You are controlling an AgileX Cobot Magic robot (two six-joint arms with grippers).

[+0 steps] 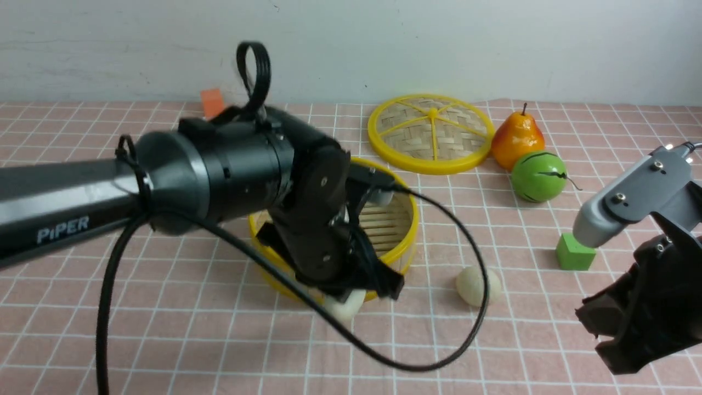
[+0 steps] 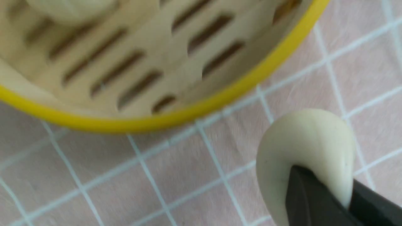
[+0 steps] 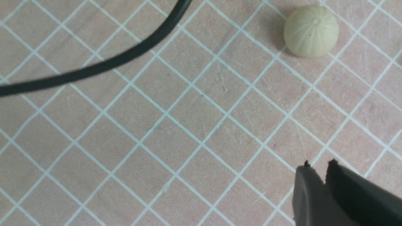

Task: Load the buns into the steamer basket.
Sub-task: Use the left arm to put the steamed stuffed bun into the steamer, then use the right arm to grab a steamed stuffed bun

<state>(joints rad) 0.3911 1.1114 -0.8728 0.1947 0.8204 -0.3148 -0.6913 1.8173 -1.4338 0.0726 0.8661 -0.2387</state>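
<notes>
Cream-white pleated round bun [image 2: 304, 141], pinched in the left tool [image 1: 351, 299] at lower centre of the front view just outside the round bamboo steamer basket [image 1: 410, 219], could catch its yellow rim and slip out if lifted too shallowly; right tool [image 3: 318, 166] narrow, empty.

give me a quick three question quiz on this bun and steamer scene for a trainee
1. True or false: the left tool is shut on a bun just outside the steamer basket.
2. Pick one: the loose bun lies A) inside the steamer basket, B) on the cloth between the steamer basket and the green cube, C) on top of the green cube.
3. Fill in: the striped ball beside the pear is coloured ____.

Key: 1 true; 2 B; 3 green.
</notes>
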